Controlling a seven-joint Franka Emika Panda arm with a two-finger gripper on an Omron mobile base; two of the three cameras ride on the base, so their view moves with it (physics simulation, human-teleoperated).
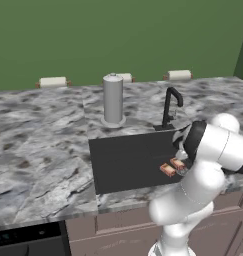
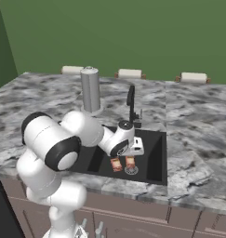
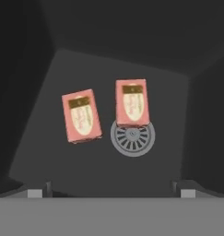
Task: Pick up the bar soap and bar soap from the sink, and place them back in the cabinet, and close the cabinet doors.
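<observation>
sink [image 3: 49, 152] | two soap bars [image 3: 82, 116] [image 3: 131, 103] flat, side by side, long axes near parallel; one overlaps drain [image 3: 132, 138] | gripper [image 3: 113, 192] above, fingers spread wide, empty

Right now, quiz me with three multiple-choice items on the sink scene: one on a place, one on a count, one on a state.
1. Where does the drain lie?
A. under one soap's end
B. beside the faucet base
C. on the counter

2. How many soaps are in the sink?
A. one
B. two
C. three

3. What is the gripper doing?
A. gripping a soap
B. pressing the faucet
C. hanging over the soaps, holding nothing

Answers:
1 A: in the hand view the right soap overlaps the drain.
2 B: it and the left soap lie on the sink floor.
3 C: the gripper fingertips stand apart, clear of both.
</observation>
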